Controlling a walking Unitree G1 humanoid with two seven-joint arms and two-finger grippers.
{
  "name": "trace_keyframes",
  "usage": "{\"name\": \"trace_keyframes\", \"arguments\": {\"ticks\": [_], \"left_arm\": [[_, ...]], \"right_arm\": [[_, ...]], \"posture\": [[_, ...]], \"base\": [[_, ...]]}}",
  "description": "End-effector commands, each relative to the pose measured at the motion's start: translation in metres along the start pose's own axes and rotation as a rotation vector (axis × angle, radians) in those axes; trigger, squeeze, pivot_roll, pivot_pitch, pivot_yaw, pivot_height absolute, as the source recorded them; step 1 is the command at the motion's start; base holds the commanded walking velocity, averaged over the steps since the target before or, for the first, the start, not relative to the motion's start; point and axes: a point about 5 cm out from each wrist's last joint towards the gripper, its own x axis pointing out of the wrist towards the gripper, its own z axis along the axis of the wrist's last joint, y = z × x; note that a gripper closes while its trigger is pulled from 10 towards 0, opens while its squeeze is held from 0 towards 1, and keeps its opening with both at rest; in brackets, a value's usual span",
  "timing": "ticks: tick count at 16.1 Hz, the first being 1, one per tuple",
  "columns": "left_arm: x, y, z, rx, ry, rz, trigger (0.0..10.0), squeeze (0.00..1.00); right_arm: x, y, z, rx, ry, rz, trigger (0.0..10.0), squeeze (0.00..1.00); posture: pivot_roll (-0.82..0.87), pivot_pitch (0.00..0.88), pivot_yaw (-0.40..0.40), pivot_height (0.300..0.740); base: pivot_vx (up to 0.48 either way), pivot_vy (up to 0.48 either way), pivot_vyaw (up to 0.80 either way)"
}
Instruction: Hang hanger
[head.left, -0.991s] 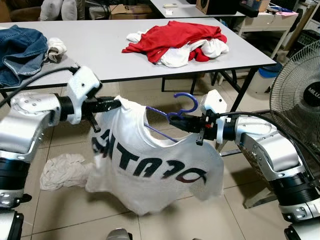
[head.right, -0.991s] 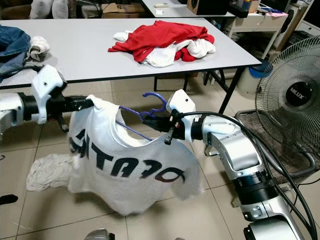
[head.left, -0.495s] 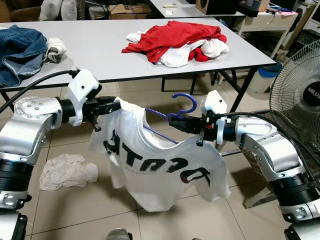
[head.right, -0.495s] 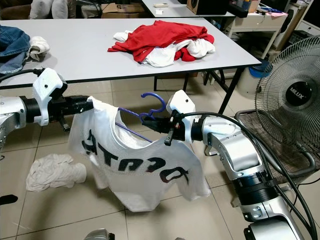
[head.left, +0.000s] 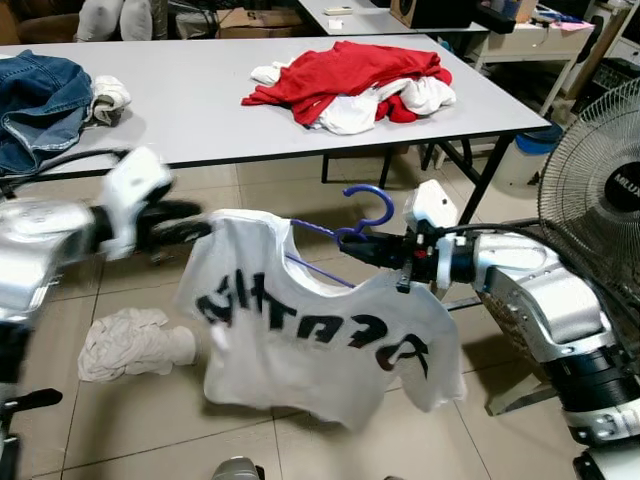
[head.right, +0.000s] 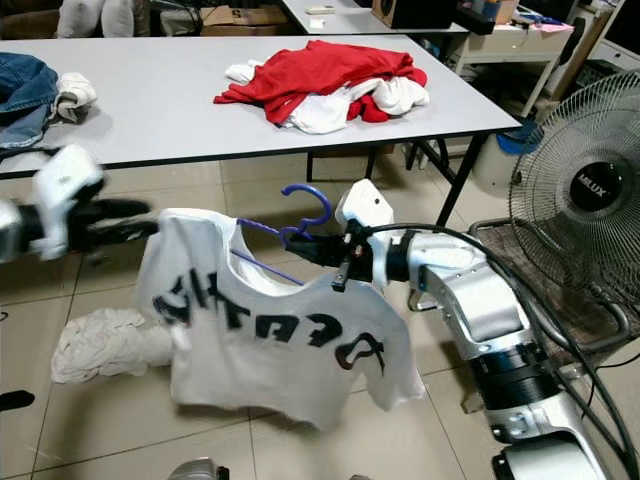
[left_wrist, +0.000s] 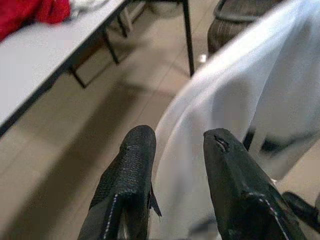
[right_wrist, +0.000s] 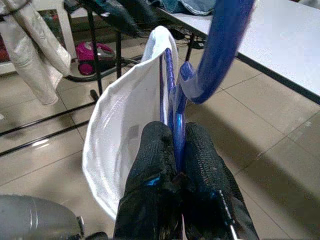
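A blue hanger (head.left: 362, 210) carries a white T-shirt (head.left: 320, 335) with black lettering, hanging in the air before the table. My right gripper (head.left: 345, 241) is shut on the hanger just below its hook; in the right wrist view the fingers (right_wrist: 200, 165) pinch the blue wire (right_wrist: 172, 100). My left gripper (head.left: 195, 222) is blurred, just left of the shirt's shoulder. In the left wrist view its fingers (left_wrist: 132, 165) stand open with the shirt (left_wrist: 240, 95) beyond them and nothing held.
A long grey table (head.left: 200, 100) stands behind, with a red and white clothes pile (head.left: 350, 80) and jeans (head.left: 40, 100). A white cloth (head.left: 130, 345) lies on the tiled floor at left. A standing fan (head.left: 600, 190) is close at right.
My left gripper has let go of the shirt's shoulder and drawn back to the left. The shirt has swung and now hangs from the hanger alone. The right gripper has held still.
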Motion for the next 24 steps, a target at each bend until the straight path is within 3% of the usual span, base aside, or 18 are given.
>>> {"name": "trace_keyframes", "arguments": {"ticks": [1, 5, 6, 7, 9, 10, 14, 18, 22, 23, 24], "left_arm": [[-0.007, 0.003, 0.000, 0.018, -0.006, -0.004, 10.0, 0.00], [-0.016, 0.010, 0.017, 0.016, -0.128, -0.008, 10.0, 0.00], [-0.010, -0.002, 0.046, -0.020, -0.286, -0.163, 10.0, 1.00], [-0.005, -0.011, 0.056, -0.008, -0.311, -0.241, 10.0, 1.00], [0.007, -0.021, 0.064, 0.061, -0.306, -0.275, 10.0, 1.00], [0.021, -0.035, 0.069, 0.072, -0.306, -0.368, 10.0, 0.00], [0.043, -0.071, 0.070, 0.064, -0.262, -0.612, 10.0, 0.00], [0.070, -0.091, 0.077, 0.016, -0.279, -0.642, 10.0, 0.00], [0.084, -0.100, 0.075, 0.034, -0.235, -0.621, 10.0, 0.00], [0.087, -0.098, 0.074, 0.037, -0.216, -0.608, 3.9, 0.00], [0.088, -0.097, 0.074, 0.040, -0.203, -0.610, 0.0, 0.00]], "right_arm": [[-0.008, -0.006, 0.009, -0.011, -0.029, -0.016, 10.0, 0.00], [-0.015, -0.005, 0.009, -0.029, 0.007, 0.032, 10.0, 0.00], [-0.022, -0.003, 0.010, -0.050, 0.055, 0.099, 10.0, 0.00], [-0.025, -0.003, 0.010, -0.066, 0.072, 0.117, 10.0, 0.00], [-0.029, -0.005, 0.012, -0.078, 0.089, 0.132, 10.0, 0.00], [-0.033, -0.005, 0.014, -0.095, 0.111, 0.158, 10.0, 0.00], [-0.037, -0.005, 0.018, -0.115, 0.132, 0.203, 10.0, 0.00], [-0.037, -0.002, 0.019, -0.123, 0.141, 0.234, 10.0, 0.00], [-0.032, 0.001, 0.019, -0.127, 0.142, 0.249, 10.0, 0.00], [-0.031, 0.002, 0.019, -0.130, 0.144, 0.259, 10.0, 0.00], [-0.030, 0.003, 0.018, -0.133, 0.147, 0.268, 10.0, 0.00]], "posture": [[0.03, 0.000, -0.007, 0.740], [0.04, 0.000, -0.013, 0.740], [0.04, 0.000, -0.017, 0.740], [0.04, 0.000, -0.017, 0.740], [0.03, 0.000, -0.017, 0.740], [0.03, 0.000, -0.018, 0.740], [0.03, 0.000, -0.014, 0.740], [0.02, 0.000, -0.015, 0.740], [0.02, 0.000, -0.014, 0.740], [0.02, 0.000, -0.014, 0.740], [0.02, 0.000, -0.014, 0.740]], "base": [[0.000, 0.000, 0.00], [0.000, 0.000, 0.00], [0.000, 0.000, 0.00], [0.000, 0.000, 0.00], [0.000, 0.000, 0.00], [0.000, 0.000, 0.00], [0.000, 0.000, 0.00], [0.000, 0.000, 0.00], [0.000, 0.000, 0.00], [0.000, 0.000, 0.00], [0.000, 0.000, 0.00]]}}
